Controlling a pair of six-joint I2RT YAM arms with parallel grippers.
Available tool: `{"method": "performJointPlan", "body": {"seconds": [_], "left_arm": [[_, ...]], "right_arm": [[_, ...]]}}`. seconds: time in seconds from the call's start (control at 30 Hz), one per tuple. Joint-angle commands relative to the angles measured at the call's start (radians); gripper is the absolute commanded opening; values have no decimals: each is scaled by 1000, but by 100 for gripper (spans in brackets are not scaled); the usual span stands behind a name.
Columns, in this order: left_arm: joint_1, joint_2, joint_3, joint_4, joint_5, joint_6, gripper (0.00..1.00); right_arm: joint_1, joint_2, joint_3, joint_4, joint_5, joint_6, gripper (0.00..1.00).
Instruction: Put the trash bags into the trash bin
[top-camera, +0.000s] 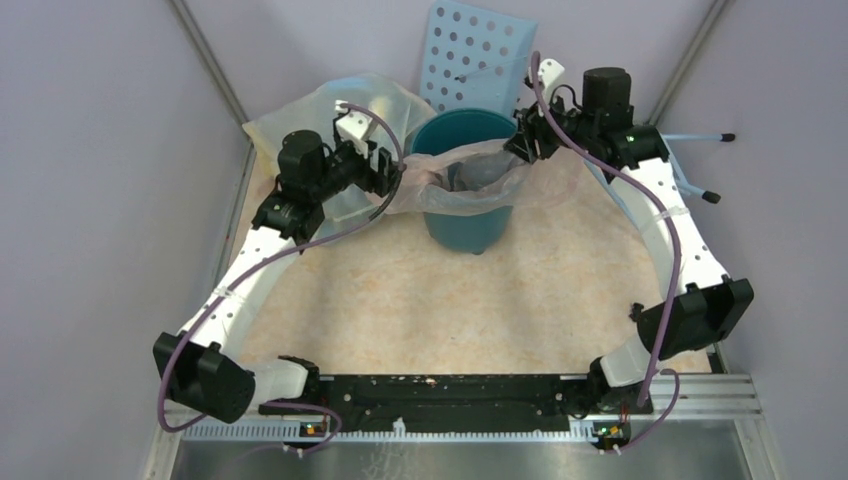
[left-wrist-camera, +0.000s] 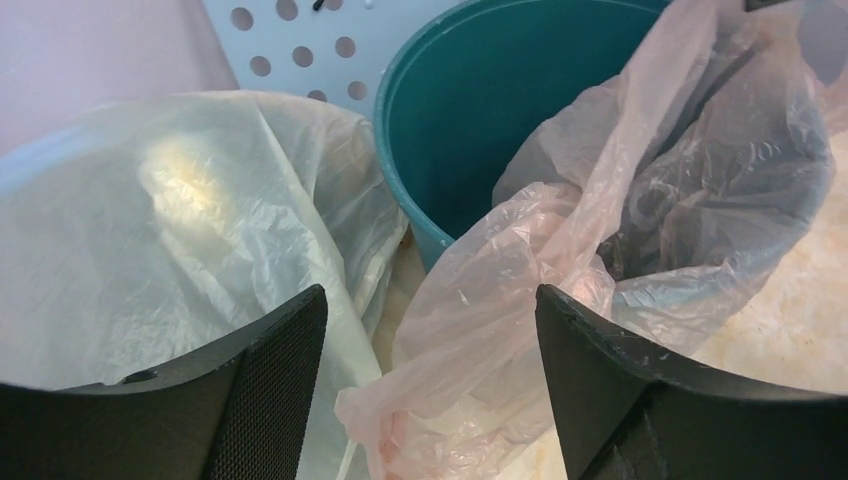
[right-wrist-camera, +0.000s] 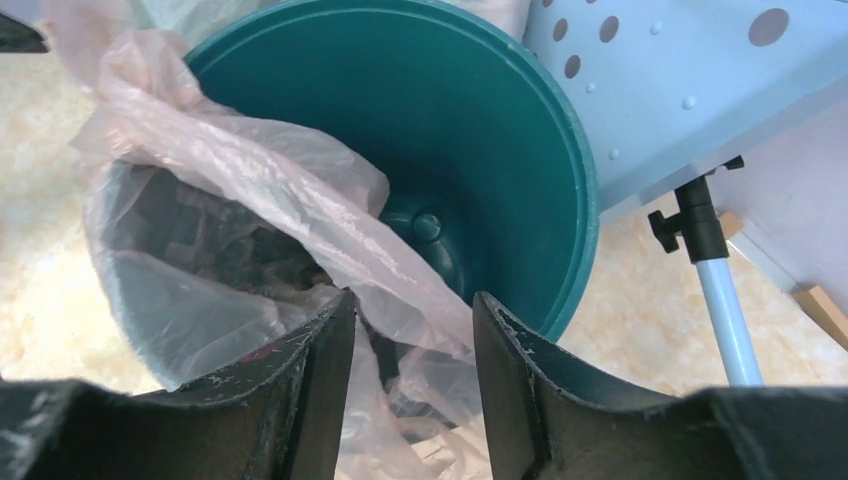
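Observation:
The teal-green trash bin (top-camera: 465, 228) stands at the back middle of the table. The pale-pink trash bag (top-camera: 470, 185) is draped across its near rim, partly hanging inside and partly spilling out on both sides. My left gripper (top-camera: 392, 175) is at the bin's left, open, with a loose end of the bag (left-wrist-camera: 560, 230) lying between its wide-apart jaws (left-wrist-camera: 430, 300). My right gripper (top-camera: 522, 145) is at the bin's right rim, open, with bag film (right-wrist-camera: 260, 160) passing between its jaws (right-wrist-camera: 412, 300). The bin's inside (right-wrist-camera: 480, 130) shows its bare bottom.
A large yellowish-clear sack (top-camera: 380, 100) bulges behind my left gripper, also seen in the left wrist view (left-wrist-camera: 150, 230). A light-blue panel with holes (top-camera: 470, 50) leans behind the bin. Blue tripod poles (top-camera: 700, 137) stick out at the right wall.

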Motion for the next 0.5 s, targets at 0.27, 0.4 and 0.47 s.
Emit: {"method": "performJointPlan", "body": {"seconds": [0.27,0.4,0.47], "left_arm": [[-2,-29,-23,85,159,37,86],[-2,-23,-22,71,188,42,84],[-2,-21,-23,59,195,55,83]], "right_arm": [[1,66,104,-55,67,-89,57],[1,65,94,-47,71,-89,35],[1,62,91,-32,60,-76,23]]}}
